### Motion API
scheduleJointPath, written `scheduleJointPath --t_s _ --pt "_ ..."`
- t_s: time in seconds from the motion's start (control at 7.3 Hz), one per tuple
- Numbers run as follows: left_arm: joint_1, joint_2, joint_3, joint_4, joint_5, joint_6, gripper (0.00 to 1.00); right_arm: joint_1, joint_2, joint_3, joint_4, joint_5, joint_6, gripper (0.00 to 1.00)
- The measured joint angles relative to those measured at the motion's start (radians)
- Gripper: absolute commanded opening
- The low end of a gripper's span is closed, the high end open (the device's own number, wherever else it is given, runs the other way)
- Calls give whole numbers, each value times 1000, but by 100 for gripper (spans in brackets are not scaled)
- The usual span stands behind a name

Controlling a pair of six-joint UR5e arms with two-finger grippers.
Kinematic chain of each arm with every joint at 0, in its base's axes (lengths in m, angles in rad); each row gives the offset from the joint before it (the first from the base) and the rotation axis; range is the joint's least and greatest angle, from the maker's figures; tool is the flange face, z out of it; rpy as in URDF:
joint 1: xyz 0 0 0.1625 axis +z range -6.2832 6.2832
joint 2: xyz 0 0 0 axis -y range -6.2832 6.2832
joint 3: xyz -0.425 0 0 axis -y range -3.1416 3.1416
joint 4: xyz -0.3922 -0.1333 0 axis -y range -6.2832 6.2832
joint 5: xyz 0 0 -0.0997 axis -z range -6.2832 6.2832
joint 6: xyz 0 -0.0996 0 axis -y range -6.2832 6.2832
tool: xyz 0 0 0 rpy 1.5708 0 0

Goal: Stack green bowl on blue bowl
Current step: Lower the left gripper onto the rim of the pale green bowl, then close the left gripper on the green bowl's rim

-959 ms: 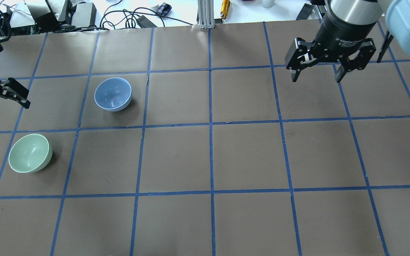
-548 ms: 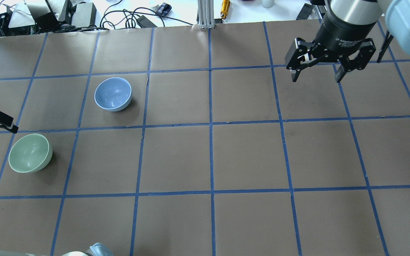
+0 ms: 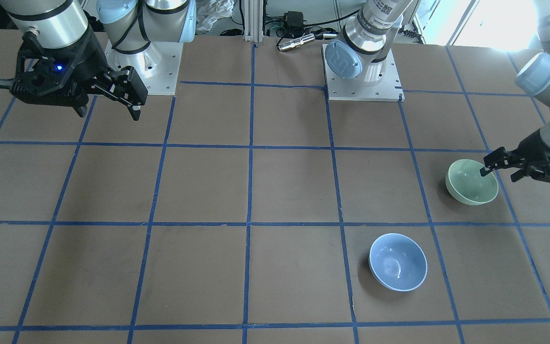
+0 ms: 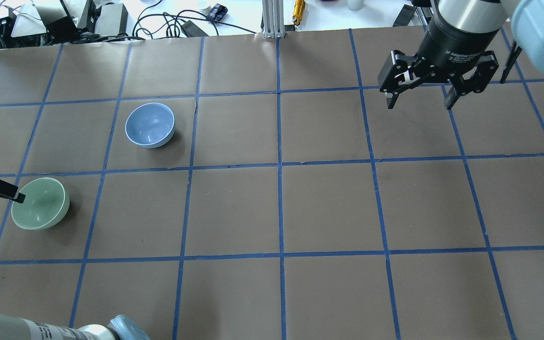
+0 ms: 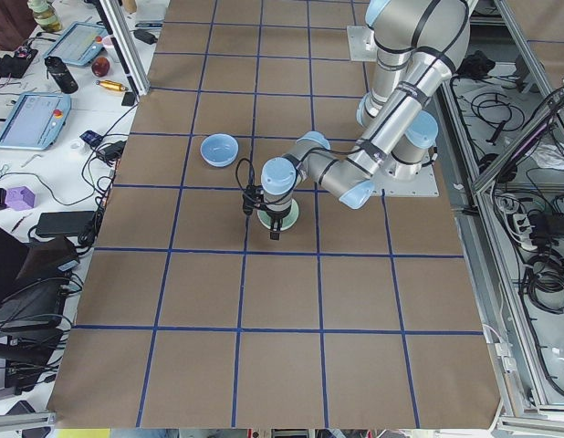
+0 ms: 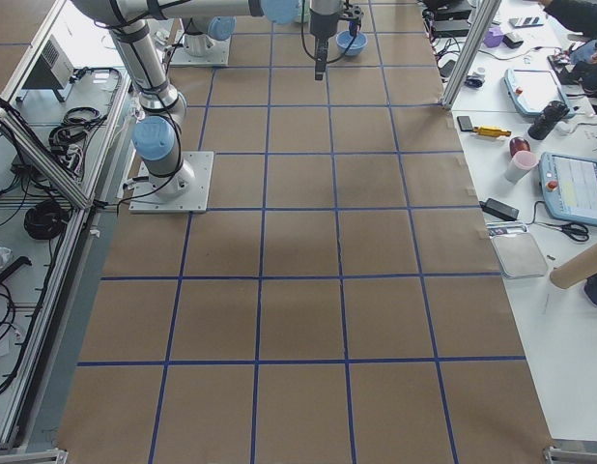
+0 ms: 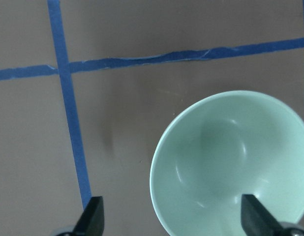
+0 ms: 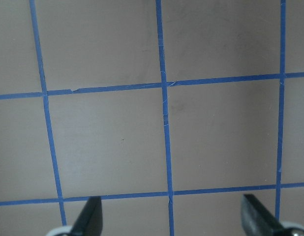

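Green bowl (image 4: 39, 204): sm. round, pale mint, smooth glossy finish, plain. Deep curved wall, thin rim. Sits upright on table, mouth up, in a grid sq. at robot's left edge, nearer the robot than the blue one.
Blue bowl (image 4: 150, 125): sm. round, lt. periwinkle, glossy w/ paler rim, soft highlights inside. Upright, mouth up, in the sq. diagonally next, farther from robot and more toward centre. Well apart from Green bowl.
L gripper (image 3: 499, 174): black, two-finger, jaws spread wide, gripping nothing. Low at Green bowl. Wrist view has one fingertip (image 7: 253, 219) over the bowl's inside and the other over bare table, so the bowl's wall lies between them. Contact w/ rim or wall: can't tell.
R gripper (image 4: 419, 105): black body under a silver-grey cuff, angular linked fingers. Jaws spread wide, nothing between them. Hangs raised over bare table on robot's right, well apart from both bowls.
Table (image 4: 328, 208): flat, matte brown sheet covering. Blue tape strips form a sq. grid, tape a bit ragged at some crossings.
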Motion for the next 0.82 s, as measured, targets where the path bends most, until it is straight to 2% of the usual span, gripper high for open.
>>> scheduleJointPath --t_s 0.27,0.41,0.55,0.68,0.82 --pt "2 -12 -72 120 32 6 97 0 0 0 0 0 0 100" --pt "2 -17 -84 138 36 5 88 0 0 0 -1 0 0 100" --pt "1 -22 -88 146 38 2 59 0 0 0 0 0 0 100" --pt "1 -28 -89 148 39 -1 38 0 0 0 0 0 0 100" --pt "1 -30 -87 147 40 -5 27 0 0 0 -1 0 0 100"
